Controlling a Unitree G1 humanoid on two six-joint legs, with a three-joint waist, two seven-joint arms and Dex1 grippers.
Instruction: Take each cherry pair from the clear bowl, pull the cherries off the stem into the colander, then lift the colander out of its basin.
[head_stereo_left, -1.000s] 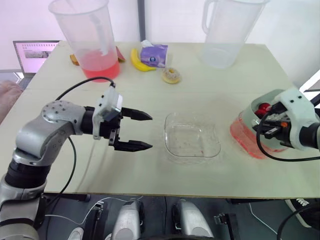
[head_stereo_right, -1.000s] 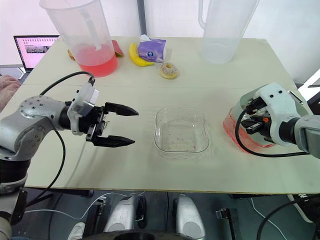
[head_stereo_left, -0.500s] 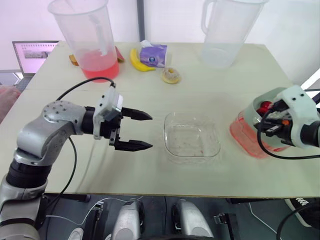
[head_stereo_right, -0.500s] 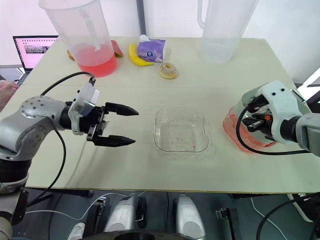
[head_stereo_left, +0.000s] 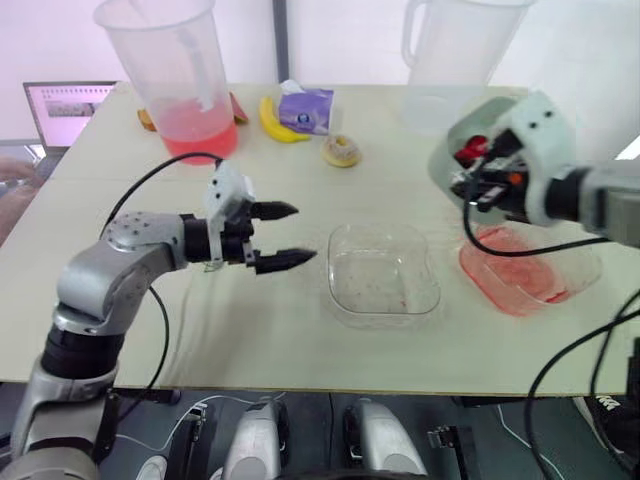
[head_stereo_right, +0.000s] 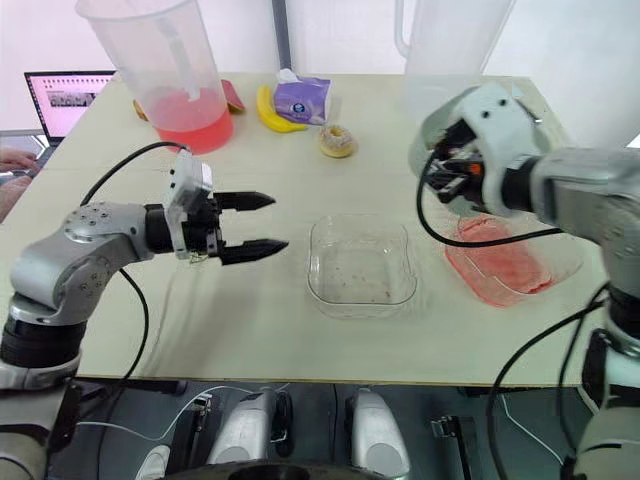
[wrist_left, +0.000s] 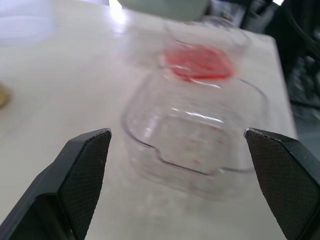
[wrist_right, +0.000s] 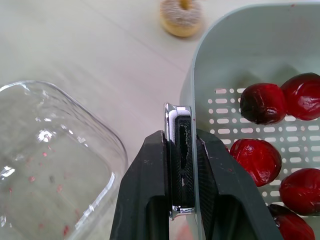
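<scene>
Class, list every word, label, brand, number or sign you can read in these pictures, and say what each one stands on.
No text here can be read.
On the purple pack: a printed label, too blurred to read.
On the laptop screen: lines of content, too small to read.

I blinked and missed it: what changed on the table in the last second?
The right gripper, clamped on the rim of the pale green plastic colander of dark red cherries, has lifted it out of the pink-tinted clear basin and carried it to the robot's left. The left gripper turned slightly but stays open beside the square clear plastic bowl, which has not moved.
</scene>
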